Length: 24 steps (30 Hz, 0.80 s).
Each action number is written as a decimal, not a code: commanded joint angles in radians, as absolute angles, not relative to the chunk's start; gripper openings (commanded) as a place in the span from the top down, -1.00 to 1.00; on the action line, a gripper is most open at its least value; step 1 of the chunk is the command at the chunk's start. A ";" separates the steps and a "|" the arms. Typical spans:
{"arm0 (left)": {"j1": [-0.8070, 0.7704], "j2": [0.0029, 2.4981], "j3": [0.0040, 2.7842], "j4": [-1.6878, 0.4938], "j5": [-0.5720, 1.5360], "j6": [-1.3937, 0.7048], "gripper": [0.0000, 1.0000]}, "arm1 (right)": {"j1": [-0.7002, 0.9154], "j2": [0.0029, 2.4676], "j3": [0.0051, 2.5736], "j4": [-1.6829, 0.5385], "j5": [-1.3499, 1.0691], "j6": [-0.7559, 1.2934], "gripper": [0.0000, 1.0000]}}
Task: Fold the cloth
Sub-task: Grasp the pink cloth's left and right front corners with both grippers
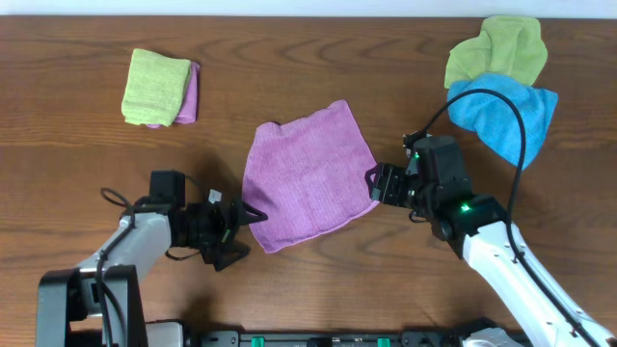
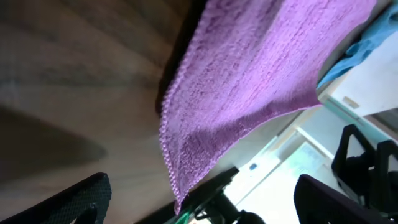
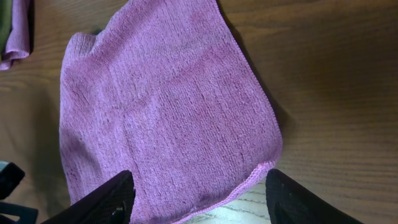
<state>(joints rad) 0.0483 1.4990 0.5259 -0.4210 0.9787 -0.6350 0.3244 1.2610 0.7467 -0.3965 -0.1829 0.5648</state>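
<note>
A purple cloth lies spread flat on the wooden table, turned a little. My left gripper is open at the cloth's near-left corner, its fingers either side of that corner in the left wrist view, where the cloth fills the middle. My right gripper is open at the cloth's right corner. In the right wrist view its fingers straddle the cloth's near edge. Neither gripper holds anything.
A folded green-and-pink cloth stack lies at the back left. A crumpled green cloth and a blue cloth lie at the back right, with the right arm's cable over the blue one.
</note>
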 commanded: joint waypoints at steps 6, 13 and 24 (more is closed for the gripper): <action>0.044 1.505 0.444 -0.290 0.997 -0.774 -0.90 | 0.317 1.254 0.771 -0.397 -0.188 0.546 -0.36; 0.040 1.505 0.439 -0.255 0.971 -0.803 -0.90 | 0.317 1.254 0.771 -0.397 -0.191 0.564 -0.36; -0.128 1.505 0.439 -0.148 0.818 -0.945 -0.93 | 0.317 1.254 0.771 -0.398 -0.227 0.572 -0.37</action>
